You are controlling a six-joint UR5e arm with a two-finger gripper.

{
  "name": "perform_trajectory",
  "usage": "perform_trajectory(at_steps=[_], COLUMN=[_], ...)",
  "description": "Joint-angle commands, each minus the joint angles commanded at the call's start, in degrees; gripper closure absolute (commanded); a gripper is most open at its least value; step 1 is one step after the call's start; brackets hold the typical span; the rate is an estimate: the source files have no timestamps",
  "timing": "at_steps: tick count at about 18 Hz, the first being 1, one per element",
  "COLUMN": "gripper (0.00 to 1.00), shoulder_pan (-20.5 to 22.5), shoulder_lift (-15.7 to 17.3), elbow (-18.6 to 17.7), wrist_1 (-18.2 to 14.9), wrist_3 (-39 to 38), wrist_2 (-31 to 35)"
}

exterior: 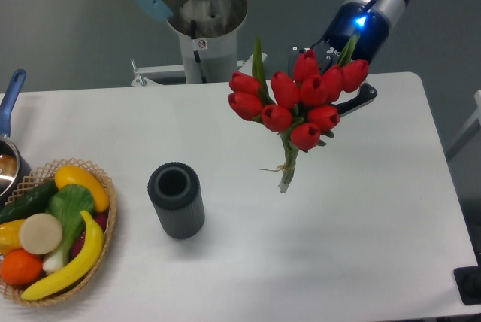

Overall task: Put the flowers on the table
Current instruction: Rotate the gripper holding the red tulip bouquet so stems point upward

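The flowers [297, 100] are a bunch of red tulips with green stems tied with twine. They hang in the air above the right half of the white table [361, 224], heads up and stem ends pointing down at the tabletop. My gripper [342, 89] is behind the bunch at the upper right, mostly hidden by the blooms. One black finger [359, 98] shows to the right of the heads. The gripper is shut on the bunch near its top.
A dark grey ribbed cylindrical vase [176, 199] stands upright left of centre. A wicker basket [52, 239] of fruit and vegetables sits at the front left edge. A pot with a blue handle [9, 123] is at the far left. The arm's base [199, 21] is behind the table.
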Motion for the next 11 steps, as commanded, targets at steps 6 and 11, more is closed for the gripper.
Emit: perform_trajectory(at_steps=[6, 11], gripper=[0.70, 0.70], shoulder_pan=[-0.1, -0.4], shoulder_lift=[2.0, 4.6], elbow=[-0.4, -0.6], wrist_1=[0.2, -0.4], wrist_3=[-0.5, -0.6], wrist_2=[10.4, 25.7])
